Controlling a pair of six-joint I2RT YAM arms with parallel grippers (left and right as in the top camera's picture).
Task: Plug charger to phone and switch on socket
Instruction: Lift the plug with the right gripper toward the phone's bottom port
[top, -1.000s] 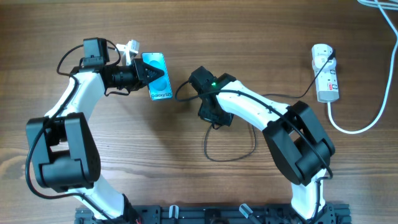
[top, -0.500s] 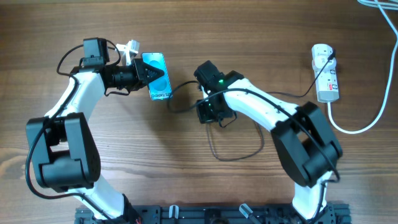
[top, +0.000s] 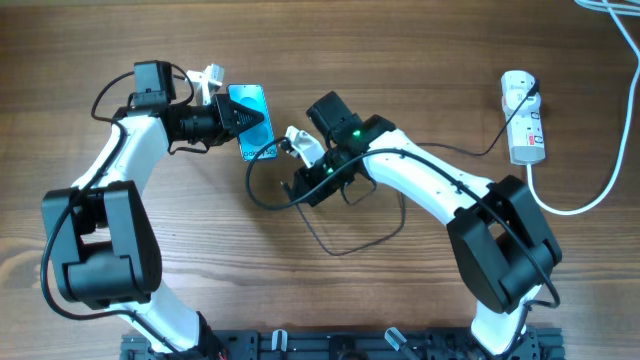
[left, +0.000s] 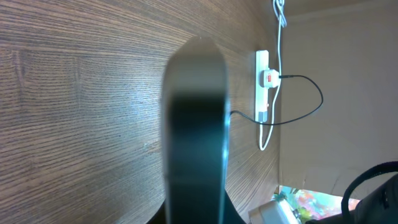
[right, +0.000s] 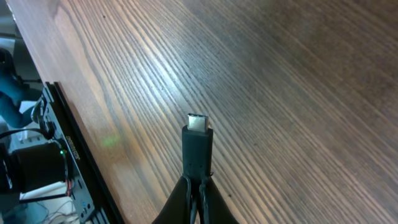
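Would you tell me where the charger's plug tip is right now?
Right wrist view: the plug tip juts from the shut right gripper; overhead, that gripper sits centrally, below and right of the phone.

The left arm (top: 125, 150) is bent at the elbow, with the forearm directed toward the centre. The left pincer (top: 252, 120) is held level and closed in a grip. The right arm (top: 430, 185) is stretched toward the centre. The right pincer (top: 303, 187) is angled downward, with the fingers (right: 177, 208) pressed together.
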